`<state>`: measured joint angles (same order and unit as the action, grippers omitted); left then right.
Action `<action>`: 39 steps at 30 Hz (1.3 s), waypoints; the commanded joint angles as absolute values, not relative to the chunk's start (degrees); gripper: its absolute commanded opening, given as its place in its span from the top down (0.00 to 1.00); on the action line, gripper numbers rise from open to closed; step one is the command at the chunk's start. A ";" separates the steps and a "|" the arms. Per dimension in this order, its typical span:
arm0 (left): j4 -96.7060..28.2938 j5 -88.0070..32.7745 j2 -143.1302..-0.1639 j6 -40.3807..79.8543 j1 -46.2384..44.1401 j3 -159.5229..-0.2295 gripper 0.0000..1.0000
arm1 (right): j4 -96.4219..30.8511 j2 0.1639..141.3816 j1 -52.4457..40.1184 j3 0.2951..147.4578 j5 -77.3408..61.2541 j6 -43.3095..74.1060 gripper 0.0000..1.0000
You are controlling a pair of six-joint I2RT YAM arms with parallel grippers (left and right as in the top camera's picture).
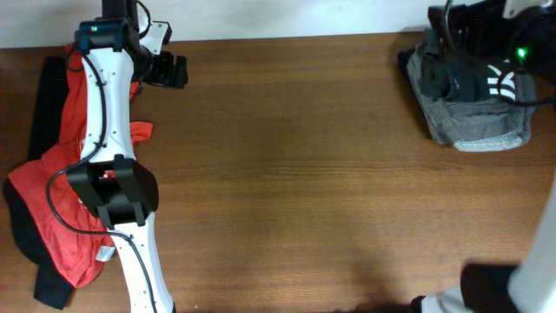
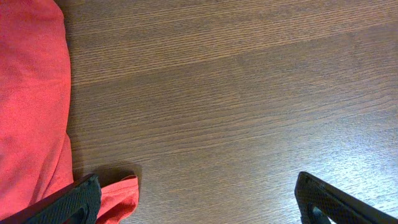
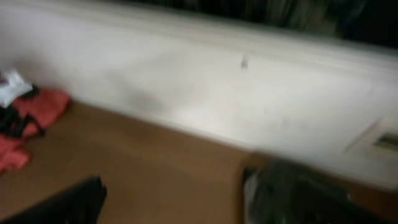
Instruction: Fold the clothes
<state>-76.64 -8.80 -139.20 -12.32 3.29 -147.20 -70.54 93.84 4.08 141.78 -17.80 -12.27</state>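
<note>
A crumpled red T-shirt [image 1: 52, 200] lies at the table's left edge on top of black cloth [image 1: 45, 96]. My left gripper [image 1: 117, 187] hangs over the shirt's right border. In the left wrist view it [image 2: 196, 199] is open over bare wood, its left finger beside a red sleeve tip [image 2: 121, 196] and the red T-shirt [image 2: 31, 93] filling the left side. At the back right, a dark garment with white marks [image 1: 499, 83] lies on a grey one [image 1: 478, 126]. My right gripper [image 1: 443, 78] sits over that pile. The blurred right wrist view shows it [image 3: 180, 202] open and holding nothing.
The wooden table [image 1: 304, 174] spreads between the two heaps. A white wall [image 3: 217, 81] runs along the far edge. A dark shape and a pale one [image 1: 486, 291] intrude at the front right corner.
</note>
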 commanded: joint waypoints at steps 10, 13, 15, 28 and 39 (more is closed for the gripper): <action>-76.51 -9.61 -139.72 -11.60 3.05 -147.13 0.01 | -43.55 61.04 3.88 80.51 -17.50 -13.67 0.01; -76.51 -9.61 -139.72 -11.60 3.05 -147.13 0.01 | -36.51 54.08 3.88 67.16 -17.30 -13.69 0.01; -76.53 -9.61 -139.72 -11.60 3.05 -147.13 0.01 | -31.83 50.00 3.88 59.37 -17.30 -13.72 0.01; -76.51 -9.61 -139.72 -11.60 3.05 -147.13 0.01 | -11.27 19.46 3.81 16.05 -17.28 -13.06 0.01; -76.53 -9.61 -139.72 -11.60 3.05 -147.13 0.01 | -11.27 3.27 3.77 3.51 -15.99 -11.07 0.01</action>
